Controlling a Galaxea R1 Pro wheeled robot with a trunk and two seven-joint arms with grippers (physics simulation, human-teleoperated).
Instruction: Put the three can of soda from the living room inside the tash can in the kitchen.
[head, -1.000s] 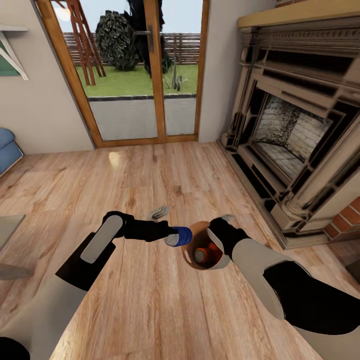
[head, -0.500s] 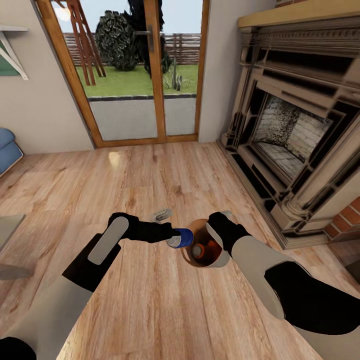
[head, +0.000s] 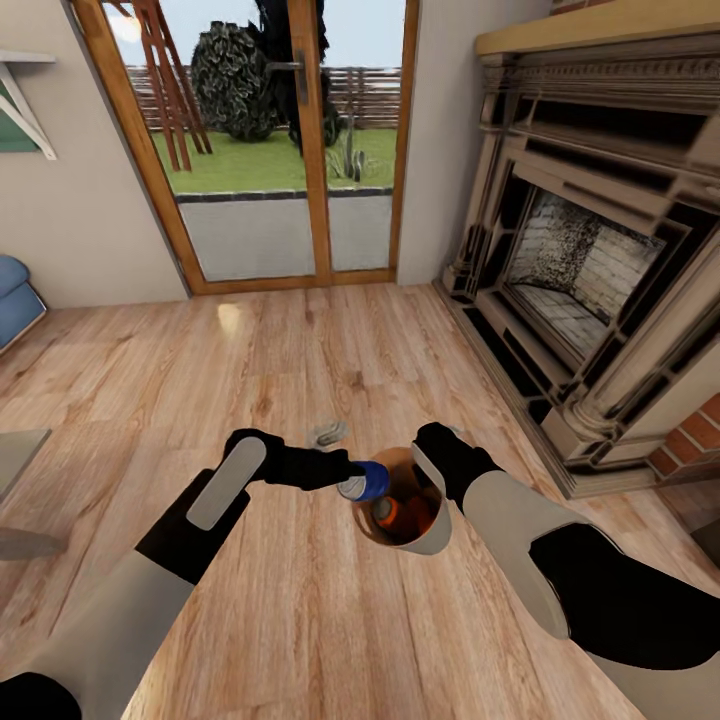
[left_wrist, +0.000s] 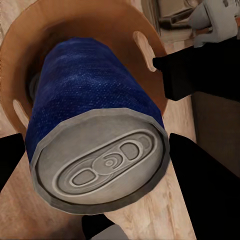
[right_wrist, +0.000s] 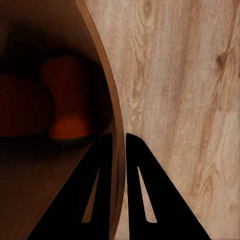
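Blue can (head: 365, 482) nearer bin (head: 428, 535) rim

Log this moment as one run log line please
room: living room | left gripper: shut on blue can, at bin rim | right gripper: shut on bin wall | in bin: orange cans

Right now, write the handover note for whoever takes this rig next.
Left gripper: shut on the blue can, held at the bin's rim.
Right gripper: pinching the trash can by its wall, holding it.
Location: the living room, beside the fireplace.
Done: both orange cans lie inside the bin.
Left: release the blue can into the bin. The kitchen leg may also remain.
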